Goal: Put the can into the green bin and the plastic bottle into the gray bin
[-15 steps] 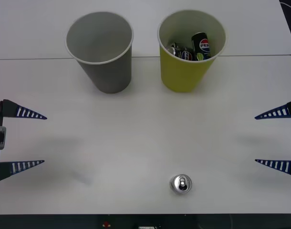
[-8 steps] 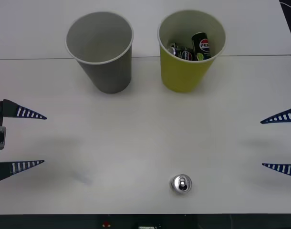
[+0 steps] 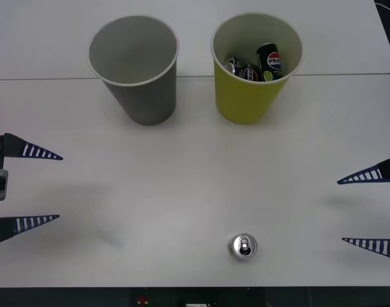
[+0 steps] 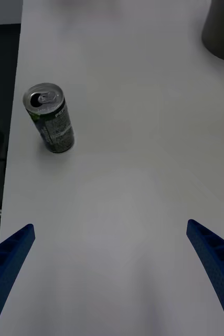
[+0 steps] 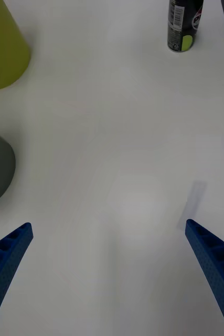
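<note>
The left gripper (image 3: 45, 187) hangs over the table's (image 3: 182, 185) left edge with its blue fingers spread wide and nothing between them; its wrist view shows the same wide gap, the fingertips (image 5: 9, 247) at the corners over bare tabletop. Next, toward the back, stands the gray bin (image 3: 136, 70), upright, its inside looking bare as far as the front view reaches. Just beside it on the right is the green bin (image 3: 252, 67), also upright, with several dark cans inside (one stands up and bears a Pepsi logo (image 3: 270, 61); the others lie jumbled below it and are hard to tell apart). The two bins are near each other but do not touch.

The can (image 3: 243, 246) stands upright near the table's front edge, below the green bin and well apart from it, its silver top and pull tab facing up. The right wrist view shows its dark side with green marking (image 4: 51, 118).

The right gripper (image 3: 355, 211) hovers at the right edge, fingers wide apart and empty, to the right of the can and not touching it.
</note>
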Available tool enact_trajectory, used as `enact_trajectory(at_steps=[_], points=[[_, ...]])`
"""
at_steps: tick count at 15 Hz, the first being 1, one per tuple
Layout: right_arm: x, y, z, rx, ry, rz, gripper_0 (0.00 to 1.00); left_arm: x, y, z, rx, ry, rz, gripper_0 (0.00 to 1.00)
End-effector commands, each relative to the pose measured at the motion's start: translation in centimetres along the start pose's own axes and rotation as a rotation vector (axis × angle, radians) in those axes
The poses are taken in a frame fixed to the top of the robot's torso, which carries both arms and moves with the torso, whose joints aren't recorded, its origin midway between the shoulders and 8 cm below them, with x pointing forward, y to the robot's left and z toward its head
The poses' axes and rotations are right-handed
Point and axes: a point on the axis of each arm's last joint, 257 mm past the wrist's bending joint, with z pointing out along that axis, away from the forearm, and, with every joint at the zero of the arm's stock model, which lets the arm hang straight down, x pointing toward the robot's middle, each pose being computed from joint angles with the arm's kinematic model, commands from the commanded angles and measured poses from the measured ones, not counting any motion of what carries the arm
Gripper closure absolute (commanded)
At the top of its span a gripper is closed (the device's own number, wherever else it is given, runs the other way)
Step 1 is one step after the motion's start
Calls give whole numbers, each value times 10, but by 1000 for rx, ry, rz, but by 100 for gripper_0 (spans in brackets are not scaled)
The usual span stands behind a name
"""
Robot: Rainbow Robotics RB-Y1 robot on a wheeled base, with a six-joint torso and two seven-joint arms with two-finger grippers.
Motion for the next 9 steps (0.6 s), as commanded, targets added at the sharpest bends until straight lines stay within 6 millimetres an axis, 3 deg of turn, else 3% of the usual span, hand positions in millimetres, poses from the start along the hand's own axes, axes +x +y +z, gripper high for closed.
enact_trajectory(at_steps=[1, 9], points=[[2, 9, 12, 3, -42, -28, 0, 0, 0, 0, 0, 0, 0, 0], [-2, 35, 60, 23, -143, 13, 0, 0, 0, 0, 0, 0, 0, 0]])
